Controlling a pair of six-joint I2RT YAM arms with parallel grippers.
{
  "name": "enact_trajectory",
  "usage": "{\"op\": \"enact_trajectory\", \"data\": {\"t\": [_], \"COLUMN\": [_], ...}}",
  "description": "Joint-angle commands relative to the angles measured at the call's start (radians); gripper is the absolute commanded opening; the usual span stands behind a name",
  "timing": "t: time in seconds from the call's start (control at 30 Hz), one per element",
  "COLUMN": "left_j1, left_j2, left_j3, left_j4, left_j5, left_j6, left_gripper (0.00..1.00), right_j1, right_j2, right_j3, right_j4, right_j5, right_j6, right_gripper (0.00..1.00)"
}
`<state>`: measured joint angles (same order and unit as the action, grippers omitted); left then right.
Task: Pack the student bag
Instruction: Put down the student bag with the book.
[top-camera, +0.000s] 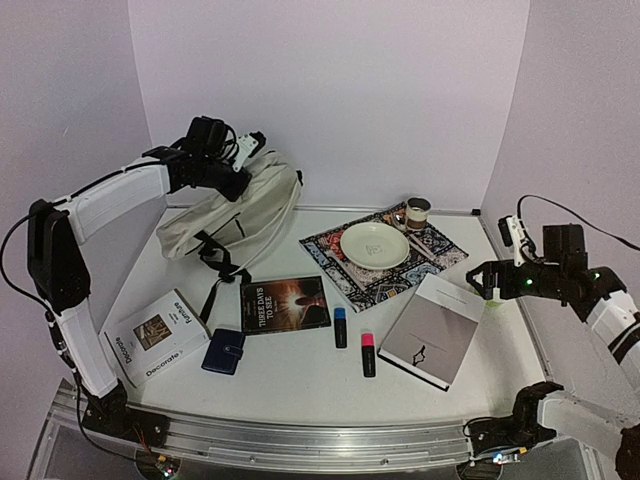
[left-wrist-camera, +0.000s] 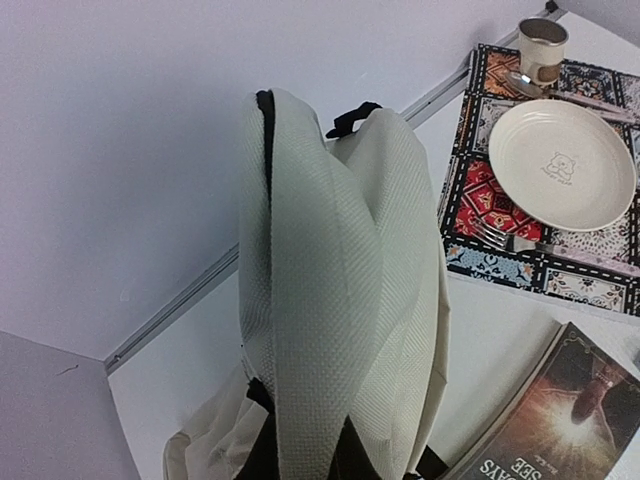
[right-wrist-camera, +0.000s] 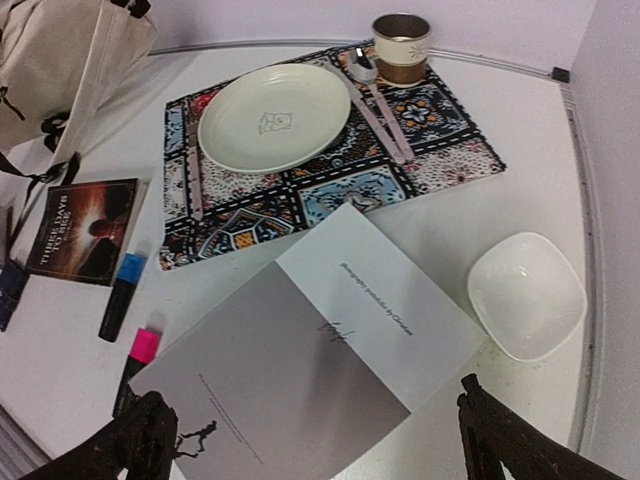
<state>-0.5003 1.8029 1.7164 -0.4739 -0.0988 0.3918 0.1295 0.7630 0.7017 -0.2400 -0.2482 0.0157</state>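
Three pale lilac walls are seen around a white bench (top-camera: 300, 370). At ten o'clock, near the back wall, the student bag (top-camera: 250, 205) is found, of cream woven fabric with black zipper trim, its top fold pinched between the narrow left jaws. At one o'clock a patterned placemat (top-camera: 440, 250) is laid with a round plate (top-camera: 374, 245) and a cup (top-camera: 417, 212). The right jaws are spread wide and empty by a grey booklet (top-camera: 435, 328) at four o'clock.
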Motion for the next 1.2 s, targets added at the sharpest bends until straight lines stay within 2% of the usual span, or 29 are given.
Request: {"op": "enact_trajectory", "data": {"t": [0.0, 0.1, 0.23, 0.5, 0.77, 1.17], "left_j1": [-0.001, -0.002, -0.001, 0.001, 0.000, -0.001], "left_j2": [-0.133, -0.157, -0.182, -0.250, -0.305, -0.310], "left_j3": [0.059, 0.089, 0.108, 0.167, 0.251, 0.250], "left_j4": [0.009, -0.006, -0.006, -0.006, 0.000, 0.111], "left_j5": [0.020, 0.048, 0.074, 0.147, 0.244, 0.569], "left_j6": [-0.089, -0.177, -0.314, -0.465, -0.555, -0.750], "left_gripper": [0.00, 0.00, 0.00, 0.00, 0.00, 0.00], "right_j1": [0.020, 0.109, 0.324, 0.563, 0.648, 0.697], "right_j2": [0.088, 0.133, 0.220, 0.399, 0.490, 0.602], "right_j3": [0.087, 0.106, 0.118, 0.130, 0.121, 0.120], "right_j4": [0.016, 0.078, 0.178, 0.421, 0.590, 0.843], "right_j5": [-0.159, -0.122, -0.009, 0.119, 0.134, 0.101], "right_j6": [0.082, 0.122, 0.160, 0.262, 0.340, 0.454], "right_gripper": [0.98, 0.98, 0.98, 0.98, 0.98, 0.98]}}
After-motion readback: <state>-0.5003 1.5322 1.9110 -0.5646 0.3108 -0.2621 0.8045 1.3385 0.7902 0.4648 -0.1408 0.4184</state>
